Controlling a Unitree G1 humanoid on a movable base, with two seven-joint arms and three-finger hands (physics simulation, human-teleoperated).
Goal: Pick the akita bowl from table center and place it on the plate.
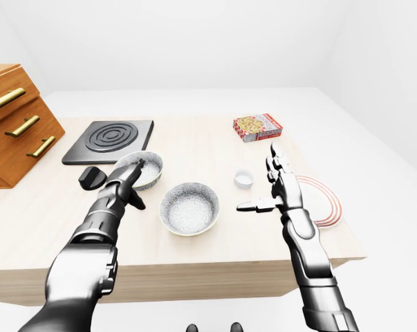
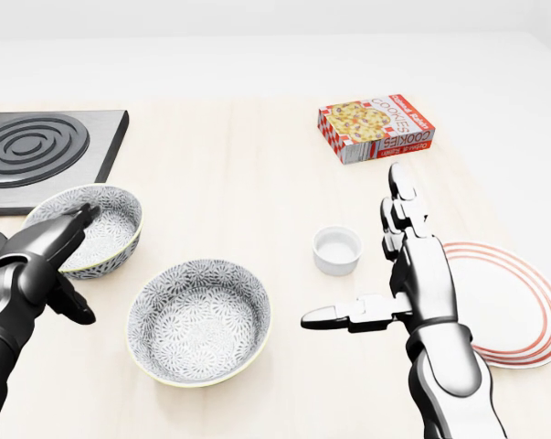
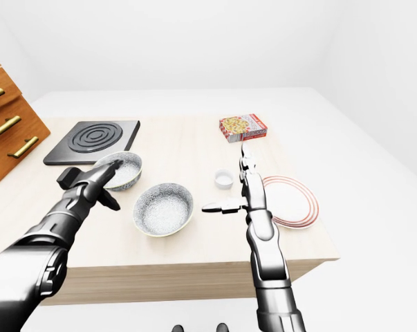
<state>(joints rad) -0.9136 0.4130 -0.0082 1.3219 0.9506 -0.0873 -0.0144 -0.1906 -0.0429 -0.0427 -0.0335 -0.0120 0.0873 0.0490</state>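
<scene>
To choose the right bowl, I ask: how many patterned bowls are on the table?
2. The lower bowl sits at the bottom centre of the head view. The upper bowl lies up-left of it, below the hotplate, partly behind the left hand. None seems hidden.

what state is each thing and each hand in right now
centre bowl: upright, empty
left bowl: upright, empty
white cup: upright, empty
plate: flat, bare
cookie box: flat, closed
drawers: shut
left hand: open, at left bowl's rim
right hand: open, empty
</scene>
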